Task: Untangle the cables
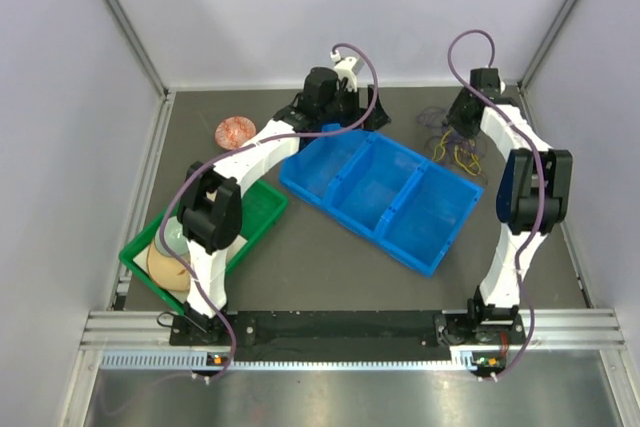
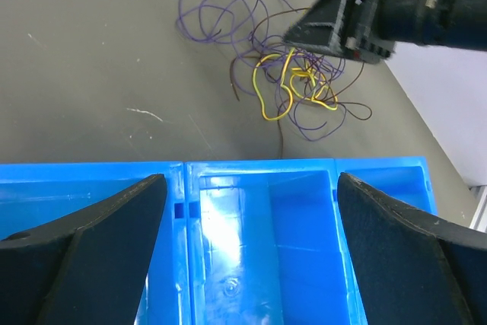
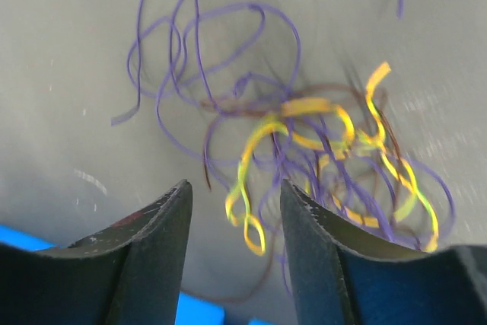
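The cables (image 1: 455, 147) lie as a loose tangle of thin purple, yellow and dark brown wires on the grey table, right of the blue bin. My right gripper (image 1: 462, 119) hangs right over them. In the right wrist view its jaws (image 3: 236, 188) stand apart, with a yellow loop of the cables (image 3: 251, 226) between the fingertips and touched by neither. My left gripper (image 2: 249, 179) is wide open and empty above the blue bin's far wall (image 2: 259, 164). From there I see the cables (image 2: 293, 89) beyond the bin, under the right gripper (image 2: 342, 24).
A blue bin (image 1: 300, 182) with three compartments lies slanted across the middle. A green tray (image 1: 265, 217) at the left holds round beige items (image 1: 165, 265). A pink round object (image 1: 237, 131) sits at the back left. Walls enclose the table.
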`<state>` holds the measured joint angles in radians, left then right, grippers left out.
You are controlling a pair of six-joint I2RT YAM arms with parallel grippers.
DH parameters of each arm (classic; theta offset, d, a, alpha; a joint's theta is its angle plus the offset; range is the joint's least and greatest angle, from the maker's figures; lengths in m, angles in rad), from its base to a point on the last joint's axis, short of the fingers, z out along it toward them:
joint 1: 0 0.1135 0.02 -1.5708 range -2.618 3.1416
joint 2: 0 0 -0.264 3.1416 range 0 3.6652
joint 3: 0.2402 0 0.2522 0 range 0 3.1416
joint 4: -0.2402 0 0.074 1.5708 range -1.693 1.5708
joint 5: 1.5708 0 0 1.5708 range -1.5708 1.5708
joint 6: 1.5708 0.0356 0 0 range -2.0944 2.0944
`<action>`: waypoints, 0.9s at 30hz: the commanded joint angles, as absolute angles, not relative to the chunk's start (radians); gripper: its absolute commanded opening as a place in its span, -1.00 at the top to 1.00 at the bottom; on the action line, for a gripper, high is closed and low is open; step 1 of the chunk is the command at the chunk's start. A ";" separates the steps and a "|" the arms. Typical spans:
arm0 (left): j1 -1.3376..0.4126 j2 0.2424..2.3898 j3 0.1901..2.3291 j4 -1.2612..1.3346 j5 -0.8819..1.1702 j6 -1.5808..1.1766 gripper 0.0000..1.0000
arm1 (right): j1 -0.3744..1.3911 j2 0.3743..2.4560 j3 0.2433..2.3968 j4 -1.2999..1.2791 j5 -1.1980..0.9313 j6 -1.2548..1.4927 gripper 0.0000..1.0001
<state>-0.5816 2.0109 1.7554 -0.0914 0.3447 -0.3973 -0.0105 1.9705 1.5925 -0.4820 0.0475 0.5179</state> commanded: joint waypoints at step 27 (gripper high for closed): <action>-0.581 1.864 1.726 -0.037 0.313 -0.385 -0.98 | -0.067 1.814 1.990 -0.434 -0.054 0.601 1.00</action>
